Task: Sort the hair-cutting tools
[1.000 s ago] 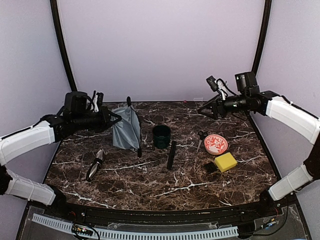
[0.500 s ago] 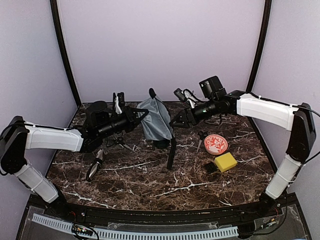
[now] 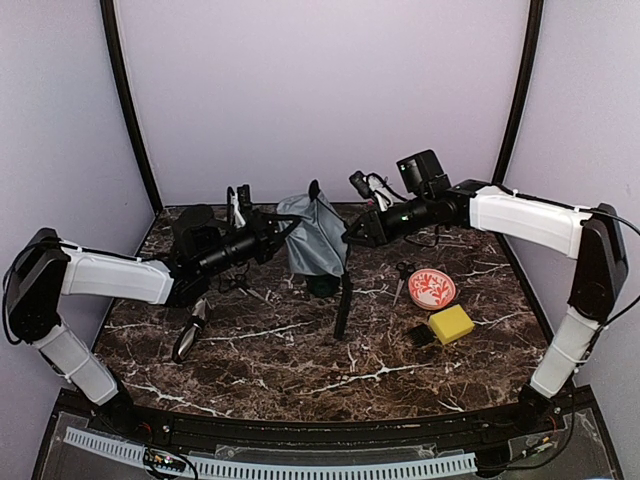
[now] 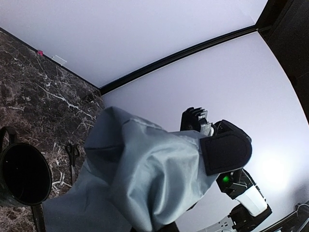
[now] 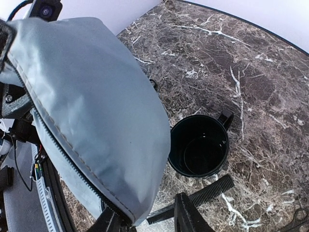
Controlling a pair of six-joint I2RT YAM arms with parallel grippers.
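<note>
- My left tool (image 3: 284, 231) clenches a grey pouch (image 3: 315, 235) above the cup (image 5: 175, 153).
- My right tool (image 3: 352, 233) is at the pouch; I cannot tell its grip.
- The comb (image 3: 343, 306) lies just before the cup, long axis toward me, nearer my right tool.

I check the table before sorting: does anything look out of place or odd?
Only the grey fabric pouch: it hangs in the air near the dark green cup, not on the marble table. Nothing is spilled.
</note>
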